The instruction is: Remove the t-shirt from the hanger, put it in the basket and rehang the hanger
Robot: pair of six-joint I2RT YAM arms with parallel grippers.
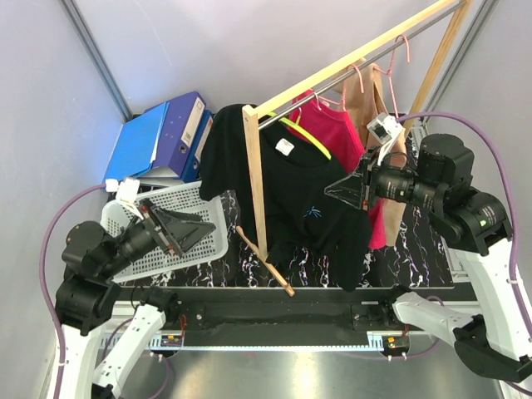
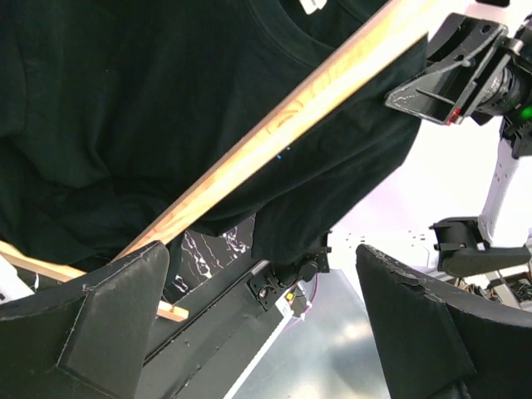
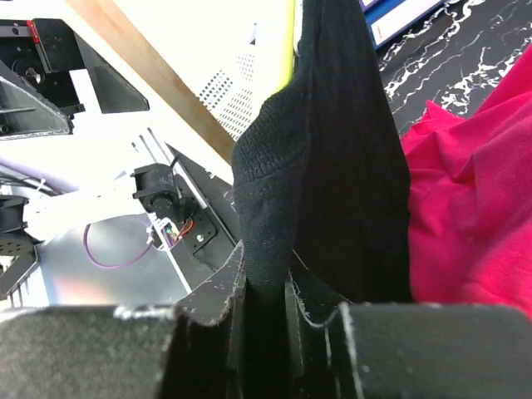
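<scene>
Closest to the lens, the right gripper (image 3: 266, 278) clamps the shoulder area of the black t-shirt (image 3: 332, 166), with its fingers narrow and the fabric pinched between the pads. I see the t-shirt hanging on a yellow-green hanger (image 1: 309, 137) from the wooden rack (image 1: 256, 179) at the centre of the scene. A red shirt (image 1: 337, 129) hangs just beside it on the right. The left gripper (image 2: 262, 258) stands wide and holds nothing, at the left above the white basket (image 1: 166, 262). I judge the garment light, soft and limp: it will stretch and drape rather than slide off stiffly. I judge the stitched hem or the shoulder seam the firmest hold. The neck opening must be worked over the hanger's arm.
</scene>
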